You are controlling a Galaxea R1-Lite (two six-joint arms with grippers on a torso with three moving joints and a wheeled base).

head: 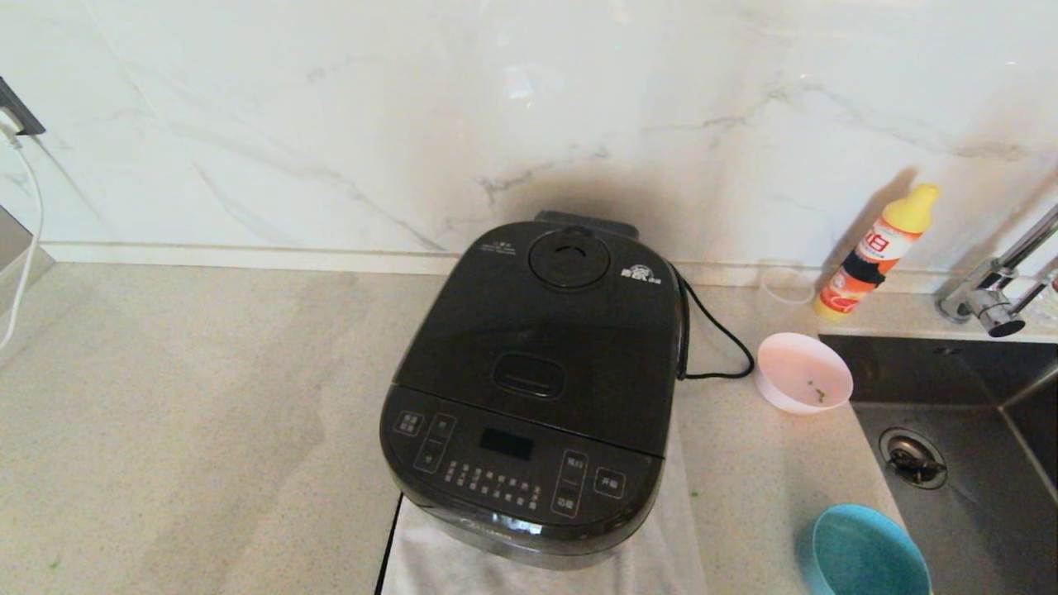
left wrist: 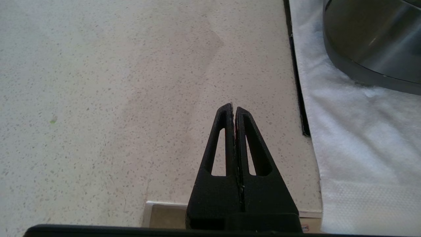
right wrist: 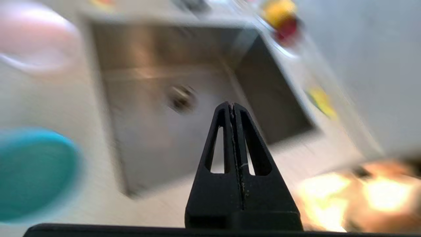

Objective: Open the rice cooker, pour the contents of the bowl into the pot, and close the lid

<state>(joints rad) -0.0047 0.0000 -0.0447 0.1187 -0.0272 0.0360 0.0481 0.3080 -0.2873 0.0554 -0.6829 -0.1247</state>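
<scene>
Looks basically done: lid (head: 545,330) down on the rice cooker (head: 529,388) mid-counter, pink bowl (head: 803,372) beside it near empty, left gripper (left wrist: 234,108) and right gripper (right wrist: 233,106) both pinched together, holding nothing.

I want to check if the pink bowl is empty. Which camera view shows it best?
The head view: the pink bowl stands on the counter right of the rice cooker, its inside visible with only a few green bits. The right wrist view shows the bowl only as a pink blur at its edge; the left wrist view does not show it.
</scene>
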